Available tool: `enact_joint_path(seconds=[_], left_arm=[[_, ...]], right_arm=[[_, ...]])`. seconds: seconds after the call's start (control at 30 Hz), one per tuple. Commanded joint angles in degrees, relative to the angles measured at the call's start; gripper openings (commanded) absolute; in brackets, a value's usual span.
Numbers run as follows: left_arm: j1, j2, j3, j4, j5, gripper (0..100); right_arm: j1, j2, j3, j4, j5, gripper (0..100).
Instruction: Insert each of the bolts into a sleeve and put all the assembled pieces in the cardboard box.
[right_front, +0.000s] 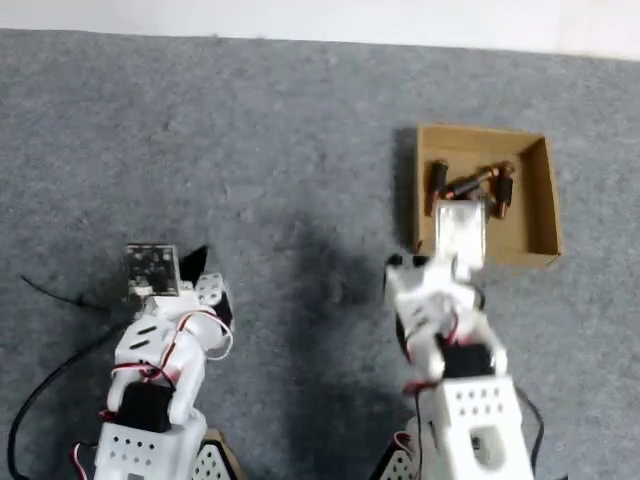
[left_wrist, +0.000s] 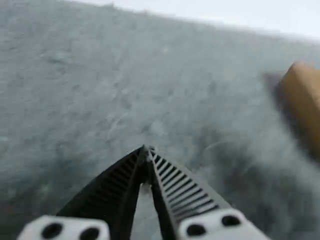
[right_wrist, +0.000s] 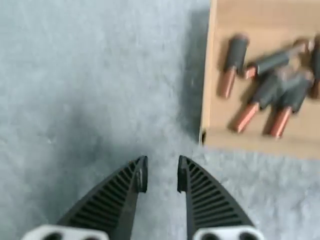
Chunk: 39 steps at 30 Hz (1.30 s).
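Right claw (right_wrist: 161, 175): released, a clear gap between my tips and nothing in it; it hangs over the grey mat (right_front: 300, 150) just outside the cardboard box (right_wrist: 260, 30), near one corner of its wall
Left claw (left_wrist: 147, 152): clenched tip to tip on nothing; well apart from the box, low over the mat
Assembled pieces (right_wrist: 280, 95): at least four, each a copper-coloured bolt poking out of a dark sleeve; all lie inside the box, on its floor, bunched together and some touching or crossing; one lies a little apart, nearer the wall on my right claw's side
Weight and stiffness: I judge them light and rigid; a firm pinch should not harm them
Surface: round and smooth by the look, so likely to roll on the box floor and to slip between my ribbed pads if caught off-centre
Where I would grip: across the dark sleeve at mid-length, pads square to its axis; not on the bare copper end, since the bolt may slide out of its sleeve
Caution: the box walls leave little room inside, so I would come down from above
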Motion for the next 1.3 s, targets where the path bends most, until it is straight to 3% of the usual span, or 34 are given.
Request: enact_joint_path(seconds=[0.0,0.17,0.3,0.53,0.7,1.27], left_arm=[[-2.15,-0.57,1.19,6.33,-8.09,1],[-4.09,-0.57,1.19,16.88,-10.46,1],[-4.44,-0.66,1.19,24.88,-10.46,1],[-12.09,-0.66,1.19,25.67,-10.46,1],[-13.23,-0.57,1.19,25.67,-10.37,1],[-13.23,-0.57,1.19,25.67,-10.37,1]], right_arm=[[-0.13,-13.32,7.96,-1.63,0.00,7.8],[-0.04,-29.32,17.98,-1.45,-0.09,7.8],[0.22,-33.45,22.29,3.38,-0.09,7.8],[0.57,-31.43,22.02,14.81,-0.09,7.8],[0.57,-31.78,22.02,24.75,-0.09,7.8],[0.22,-31.87,22.02,32.75,-0.09,7.8]])
